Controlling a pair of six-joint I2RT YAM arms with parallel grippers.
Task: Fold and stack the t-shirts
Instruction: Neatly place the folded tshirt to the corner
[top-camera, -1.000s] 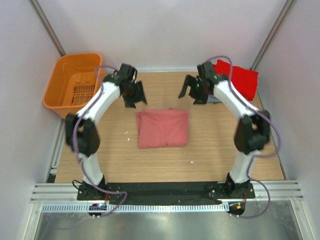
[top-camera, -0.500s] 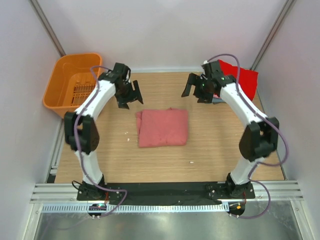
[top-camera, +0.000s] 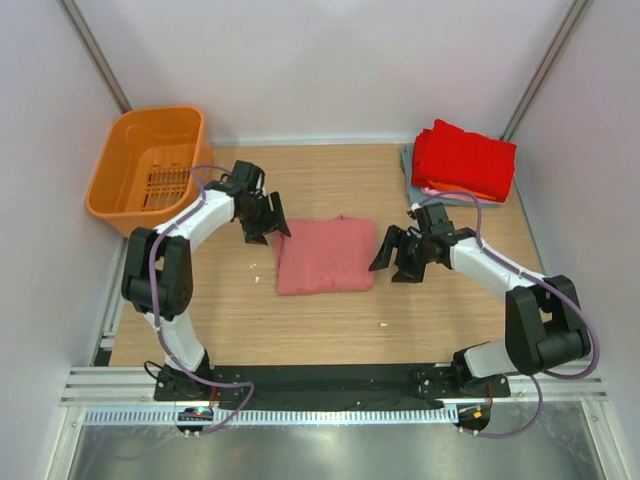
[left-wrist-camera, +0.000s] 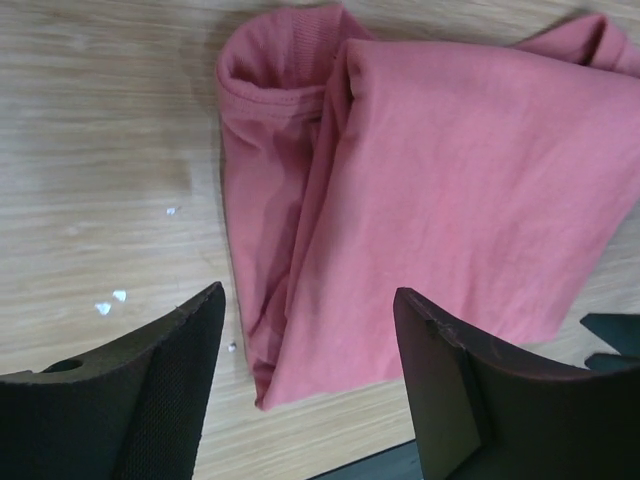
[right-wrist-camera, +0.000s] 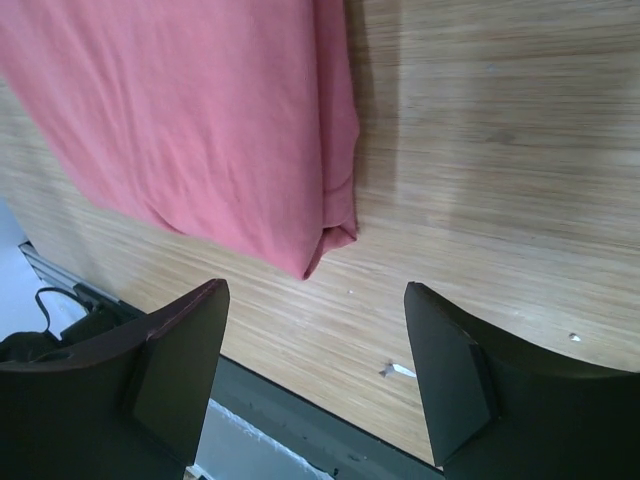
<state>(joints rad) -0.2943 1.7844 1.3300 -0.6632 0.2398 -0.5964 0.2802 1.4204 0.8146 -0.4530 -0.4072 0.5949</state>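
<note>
A folded salmon-pink t-shirt (top-camera: 326, 255) lies on the wooden table's middle; it also shows in the left wrist view (left-wrist-camera: 430, 190) and in the right wrist view (right-wrist-camera: 200, 110). My left gripper (top-camera: 268, 225) is open and empty, low over the shirt's far left corner. My right gripper (top-camera: 397, 258) is open and empty, low beside the shirt's right edge. A stack of folded t-shirts stands at the far right, with a bright red one (top-camera: 464, 160) on top and a grey-blue one (top-camera: 410, 162) beneath.
An orange plastic basket (top-camera: 148, 160) stands at the far left corner. Small white scraps (left-wrist-camera: 110, 300) lie on the wood left of the shirt. The black front rail (top-camera: 330, 378) runs along the near edge.
Both grippers have come down and toward the front from the back of the table to the pink shirt's sides. The right arm has left the red stack, which now shows fully.
</note>
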